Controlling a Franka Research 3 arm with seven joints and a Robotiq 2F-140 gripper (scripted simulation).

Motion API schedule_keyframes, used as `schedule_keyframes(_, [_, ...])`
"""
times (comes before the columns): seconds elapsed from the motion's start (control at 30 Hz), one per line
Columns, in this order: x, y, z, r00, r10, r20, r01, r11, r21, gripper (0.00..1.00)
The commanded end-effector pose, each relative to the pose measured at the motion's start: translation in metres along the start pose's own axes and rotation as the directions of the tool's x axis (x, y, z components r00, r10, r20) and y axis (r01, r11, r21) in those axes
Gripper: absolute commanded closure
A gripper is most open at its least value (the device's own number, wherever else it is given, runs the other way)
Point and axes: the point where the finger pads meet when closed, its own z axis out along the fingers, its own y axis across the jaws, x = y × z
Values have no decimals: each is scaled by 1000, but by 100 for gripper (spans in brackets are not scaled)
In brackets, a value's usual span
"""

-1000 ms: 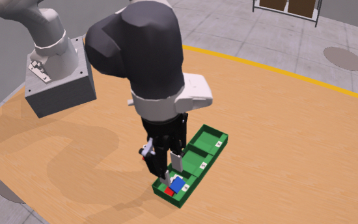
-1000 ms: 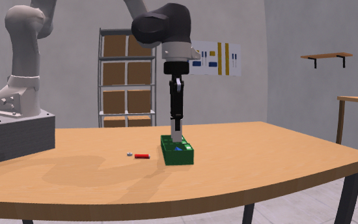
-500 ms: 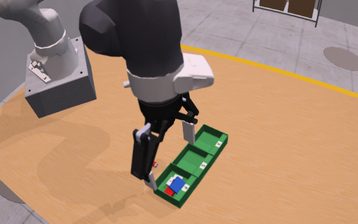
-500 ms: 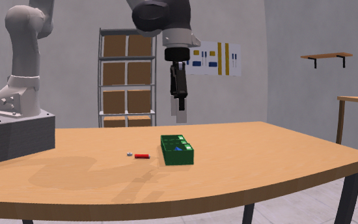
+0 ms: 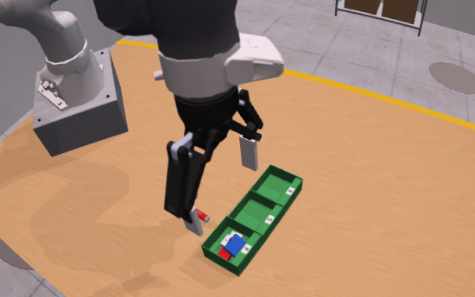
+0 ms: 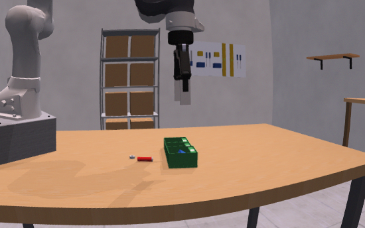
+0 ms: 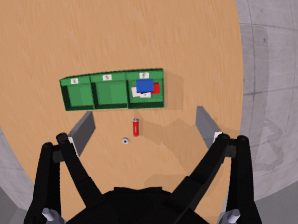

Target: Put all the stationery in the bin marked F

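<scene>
A green tray of three bins (image 5: 254, 218) (image 6: 180, 156) (image 7: 113, 90) stands on the wooden table. Its end bin holds a blue block (image 5: 235, 244) (image 7: 144, 86), a red thing (image 5: 224, 255) (image 7: 156, 87) and a white thing (image 5: 228, 237). The other two bins look empty. The labels are too small to read. My gripper (image 5: 222, 194) (image 6: 183, 96) (image 7: 144, 117) hangs high above the table, wide open and empty. A red cylinder (image 5: 202, 215) (image 6: 145, 159) (image 7: 136, 127) lies on the table beside the tray. A small grey round thing (image 6: 132, 156) (image 7: 125, 140) lies next to it.
The robot's grey base block (image 5: 78, 108) (image 6: 14, 134) stands at the table's left. The table's curved edge (image 5: 389, 100) has a yellow stripe. A shelf rack with boxes (image 6: 130, 79) stands behind the table.
</scene>
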Motion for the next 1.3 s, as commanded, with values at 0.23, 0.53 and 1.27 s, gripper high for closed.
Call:
schedule_keyframes(0.23, [-6, -3, -25, 1000, 0, 22, 0, 1000, 0, 0])
schedule_keyframes(0.53, [-6, -3, -25, 1000, 0, 22, 0, 1000, 0, 0])
schedule_keyframes(1.27, [-6, -3, -25, 1000, 0, 22, 0, 1000, 0, 0])
